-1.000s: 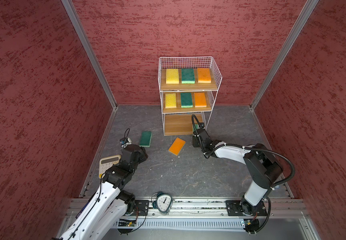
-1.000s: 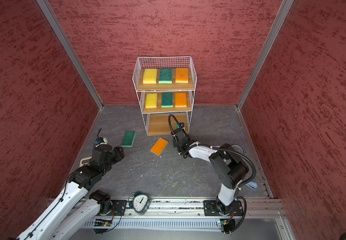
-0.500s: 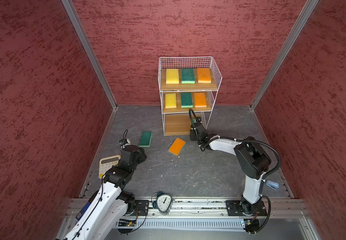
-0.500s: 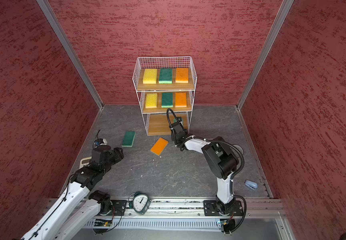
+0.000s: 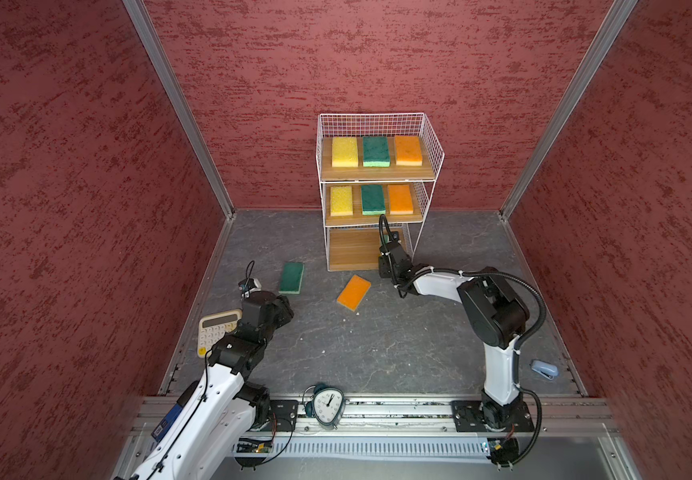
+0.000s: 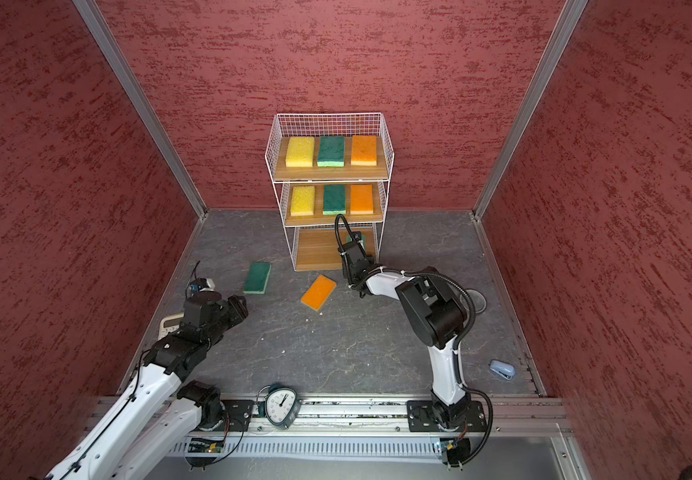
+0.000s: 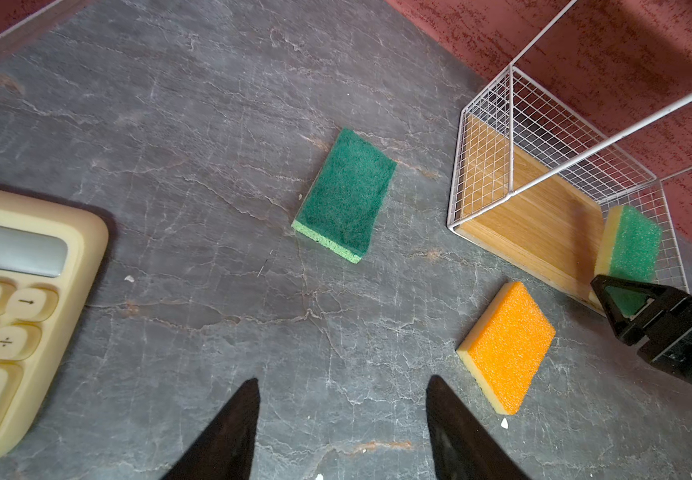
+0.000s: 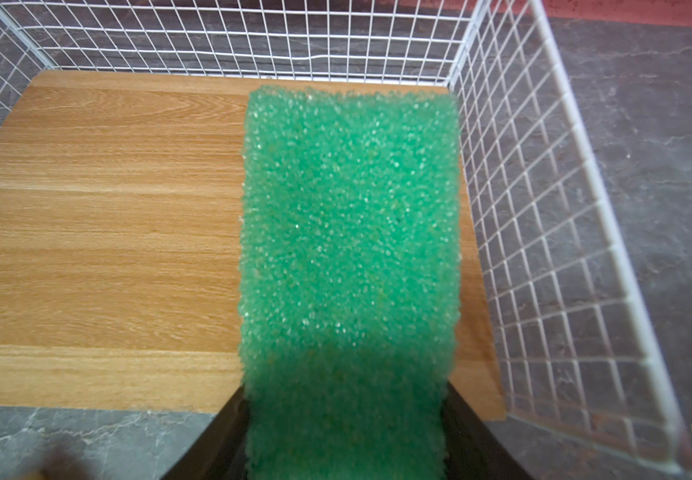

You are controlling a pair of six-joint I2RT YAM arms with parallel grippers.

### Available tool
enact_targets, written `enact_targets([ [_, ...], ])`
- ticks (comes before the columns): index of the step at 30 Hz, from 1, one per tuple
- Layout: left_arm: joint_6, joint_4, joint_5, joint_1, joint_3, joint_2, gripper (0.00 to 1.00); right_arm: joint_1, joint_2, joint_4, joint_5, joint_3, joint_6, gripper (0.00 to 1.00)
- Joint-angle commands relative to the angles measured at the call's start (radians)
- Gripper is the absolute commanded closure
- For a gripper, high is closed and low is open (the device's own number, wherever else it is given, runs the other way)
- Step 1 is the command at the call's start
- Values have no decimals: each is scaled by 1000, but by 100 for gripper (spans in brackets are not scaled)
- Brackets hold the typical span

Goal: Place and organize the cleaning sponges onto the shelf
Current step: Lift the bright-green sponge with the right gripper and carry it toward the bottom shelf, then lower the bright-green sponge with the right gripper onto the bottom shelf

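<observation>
Right wrist view: right gripper (image 8: 346, 436) clamped on a green sponge (image 8: 348, 228), jutting ahead over the shelf (image 8: 107, 228) bottom board, wire wall (image 8: 543, 249) close beside. Best lowered flat, parallel to that wall, leaving room alongside. Left gripper (image 7: 342, 415) spread, empty; orange sponge (image 7: 506, 345) ahead.

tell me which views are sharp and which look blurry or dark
Right wrist view: the held green sponge is soft, blurriest near the right gripper, while the board of the shelf behind it is crisper. Left wrist view: sharp on the green sponge on the floor, with the left gripper only a black silhouette. Both top views: evenly lit and sharp.
</observation>
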Motion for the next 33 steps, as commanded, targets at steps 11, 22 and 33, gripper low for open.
enact_targets([
  [11,1,52,13,18,-29,3,36,-43,68,27,40,101,-67,40],
  [22,-8,81,20,20,-53,3,36,-61,94,38,35,122,-100,40],
  [33,-19,95,17,20,-59,12,36,-71,119,-4,15,148,-94,40],
])
